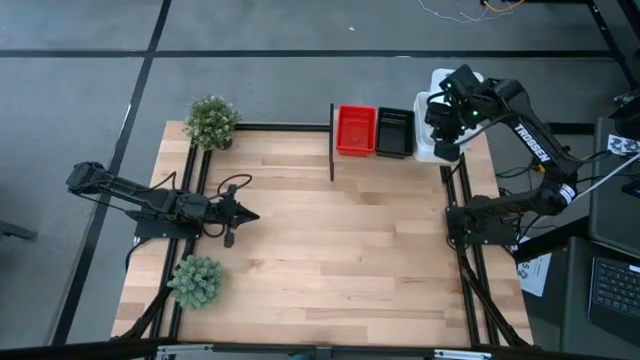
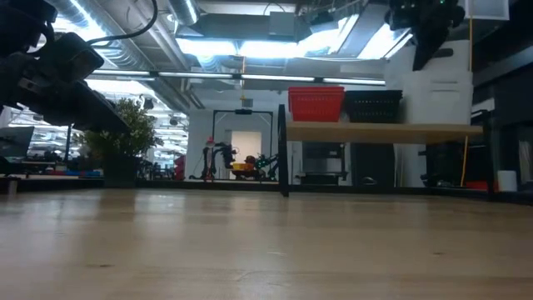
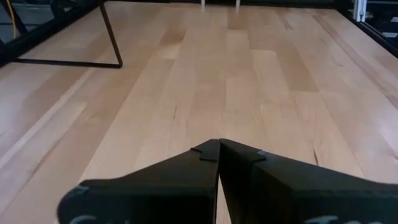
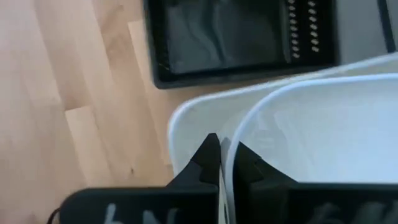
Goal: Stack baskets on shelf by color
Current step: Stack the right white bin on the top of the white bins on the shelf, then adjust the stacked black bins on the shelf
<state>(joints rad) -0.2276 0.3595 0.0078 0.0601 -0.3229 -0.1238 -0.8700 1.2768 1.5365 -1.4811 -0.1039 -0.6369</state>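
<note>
High view: right gripper [image 1: 447,125] over far-right shelf [image 2: 383,131], pinching rim of white basket [image 4: 311,118] above white stack [image 1: 428,150], beside black [image 1: 394,131] & red [image 1: 355,129] stacks. Step: placing last white. Next: lower square, release. Left gripper [image 1: 232,213] closed, idle, table's left.

Count by kind. Red baskets [image 1: 356,130]: one visible from above; low view shows a red block that may be a stack, number of layers cannot be told. Black baskets [image 1: 394,132]: one visible from above, likewise possibly stacked, count unclear. White baskets [image 4: 323,124]: two rims in the right wrist view, one nested over the other. Shelf [image 2: 383,132]: one. Plants: two, one at the far left corner [image 1: 211,121], one at the near left [image 1: 195,281]. Arms: two, so grippers two, left [image 1: 243,214] and right [image 1: 446,128]. Table [image 1: 330,250]: one.
</note>
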